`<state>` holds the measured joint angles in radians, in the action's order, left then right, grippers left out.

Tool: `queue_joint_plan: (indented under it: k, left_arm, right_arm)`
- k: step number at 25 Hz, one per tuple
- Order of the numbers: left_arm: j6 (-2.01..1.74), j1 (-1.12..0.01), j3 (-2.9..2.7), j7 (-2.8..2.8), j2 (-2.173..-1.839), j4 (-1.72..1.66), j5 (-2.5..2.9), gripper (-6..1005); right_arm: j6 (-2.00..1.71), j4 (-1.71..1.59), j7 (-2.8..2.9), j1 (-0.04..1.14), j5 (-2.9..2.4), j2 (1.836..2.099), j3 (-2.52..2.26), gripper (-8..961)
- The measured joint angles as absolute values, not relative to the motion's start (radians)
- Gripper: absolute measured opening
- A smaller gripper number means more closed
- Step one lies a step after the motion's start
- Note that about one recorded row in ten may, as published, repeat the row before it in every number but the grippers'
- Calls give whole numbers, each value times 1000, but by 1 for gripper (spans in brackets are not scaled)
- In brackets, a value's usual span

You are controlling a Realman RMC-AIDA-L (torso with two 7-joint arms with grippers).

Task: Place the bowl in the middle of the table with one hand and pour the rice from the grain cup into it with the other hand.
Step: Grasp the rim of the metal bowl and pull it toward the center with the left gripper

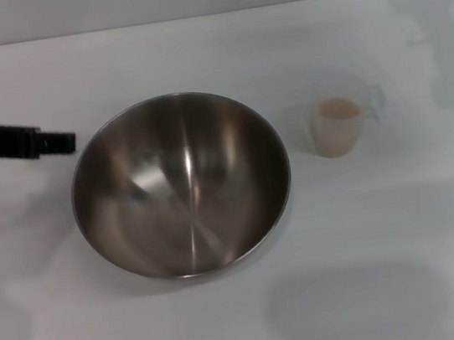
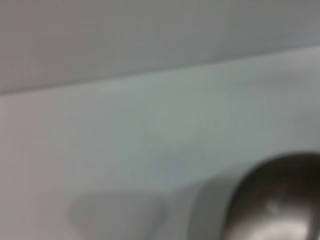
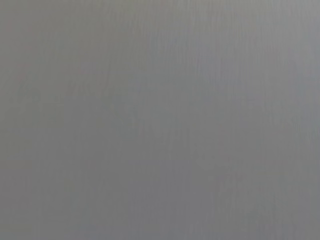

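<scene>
The large steel bowl (image 1: pixel 181 185) stands upright and empty near the middle of the white table (image 1: pixel 231 321). Part of its rim also shows in the left wrist view (image 2: pixel 280 200). The clear grain cup (image 1: pixel 341 124) stands to the right of the bowl, apart from it, with pale rice (image 1: pixel 339 109) in its lower part. My left gripper (image 1: pixel 58 142) reaches in from the left as a dark bar, and its tip is just beside the bowl's left rim. My right gripper is out of view, and the right wrist view shows only a plain grey surface.
The table's far edge (image 1: pixel 189 17) runs across the top of the head view. A soft shadow (image 1: pixel 355 300) lies on the table in front of the bowl, to the right.
</scene>
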<state>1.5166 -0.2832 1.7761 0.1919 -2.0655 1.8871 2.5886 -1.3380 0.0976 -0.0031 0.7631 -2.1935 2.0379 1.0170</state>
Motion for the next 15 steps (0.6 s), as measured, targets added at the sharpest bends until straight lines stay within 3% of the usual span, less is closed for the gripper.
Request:
queue_joint_plan:
  k: [15]
  left_arm:
    - [1456,-349,1694,225,-2067,1665,2588,784]
  right_arm:
    - [-1339,93,-3,759,-2193,2036,1019,549]
